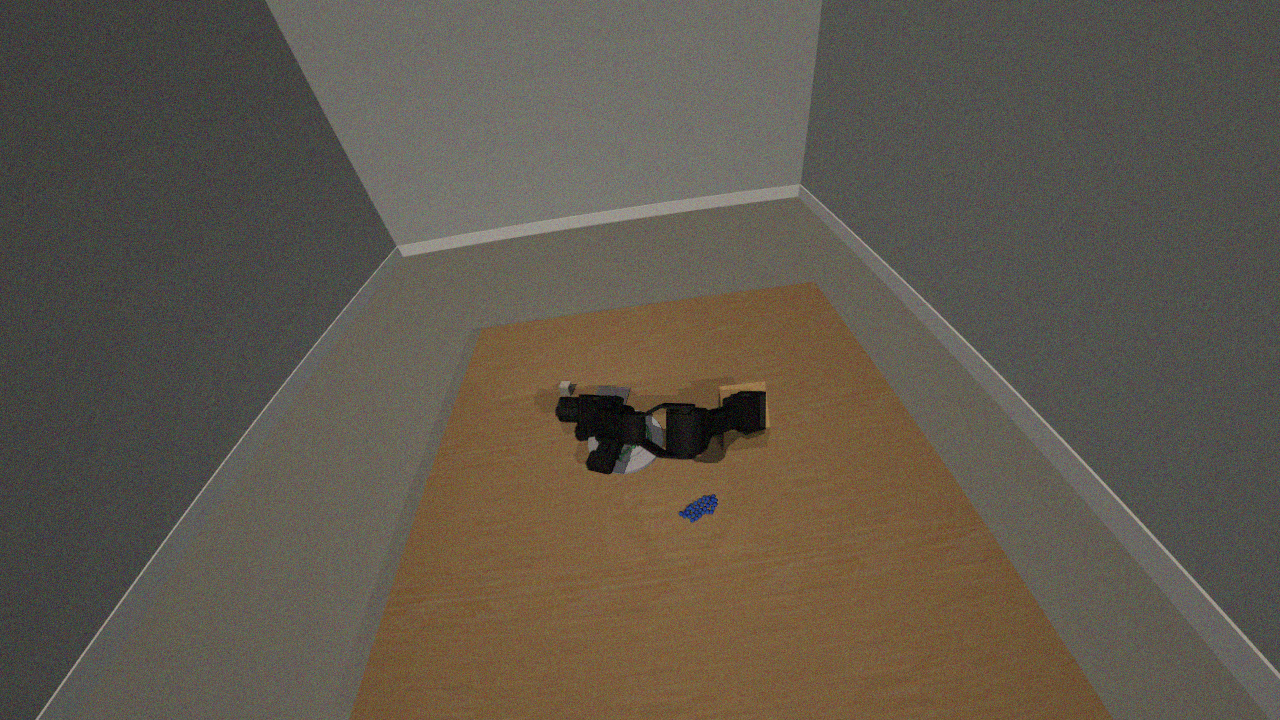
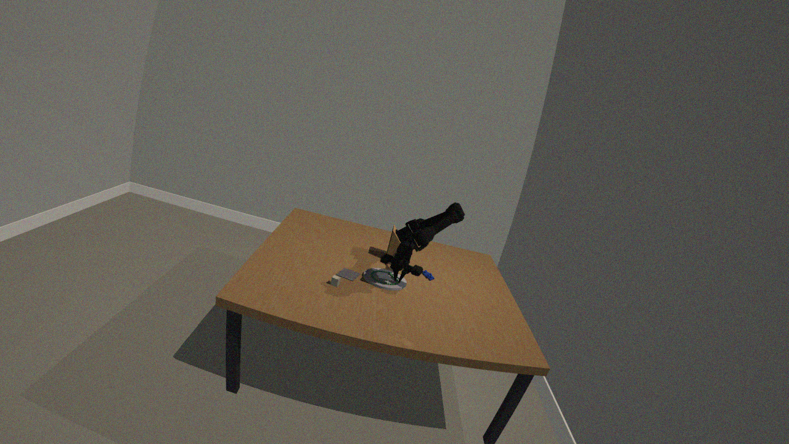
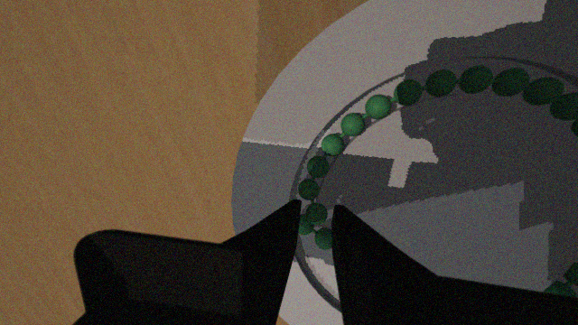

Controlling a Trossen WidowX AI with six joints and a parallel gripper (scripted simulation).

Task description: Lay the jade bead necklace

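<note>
The gripper [image 1: 601, 437] [image 2: 397, 280] [image 3: 316, 211] has narrow gap around beads of the jade necklace [image 2: 390, 282] [image 3: 377, 106], over the round board [image 1: 637, 462] [image 2: 401, 286] [image 3: 280, 113]; clamped or not, I cannot tell.

- Plain indoor room, exact type can't tell
- Bare gray walls [image 1: 554, 107] [image 2: 341, 110], pale baseboard [image 1: 599, 217] [image 2: 193, 206] along the bottom
- Smooth gray-beige floor [image 1: 295, 376] [image 2: 110, 264]
- One wood-top table [image 1: 716, 608] [image 2: 331, 309] on dark legs [image 2: 233, 350]
- Black robot arm [image 1: 687, 429] [image 2: 421, 232] mounted at it, so robot work area, maybe lab-like
</note>
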